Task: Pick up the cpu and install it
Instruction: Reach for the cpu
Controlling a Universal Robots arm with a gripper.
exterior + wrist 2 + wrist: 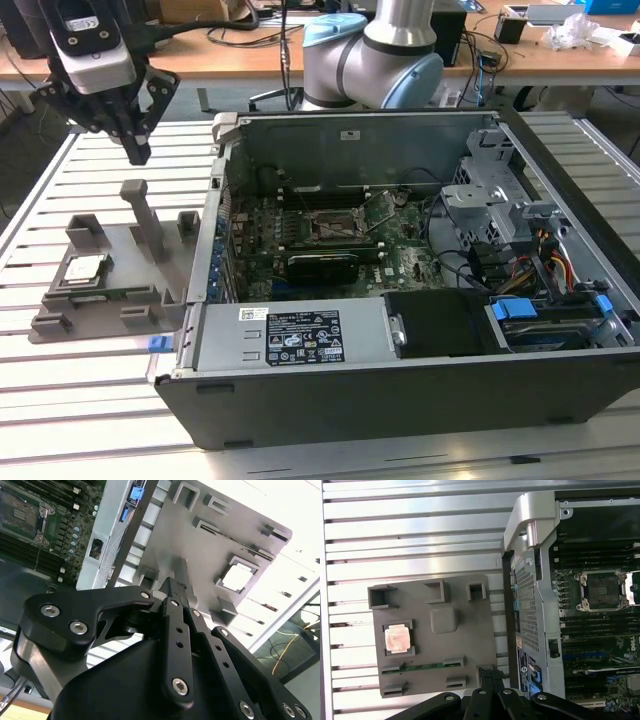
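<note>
The cpu (83,270), a small silver square chip, lies flat in a recess of the grey plastic tray (125,250) at the exterior view's left. Both wrist views show the cpu (397,639) (237,577) in the tray (465,645) (200,545). My gripper (138,153) hangs well above the tray's far side, shut with nothing in it. Its black fingers (172,595) meet at a point over the tray's upright post. The motherboard socket (335,222) (601,589) sits empty inside the open computer case.
The open computer case (300,340) fills the middle and the exterior view's right, its metal side wall (530,580) standing next to the tray. A tall grey post (142,215) rises from the tray. Everything rests on a slatted metal table (90,400). Desks stand behind.
</note>
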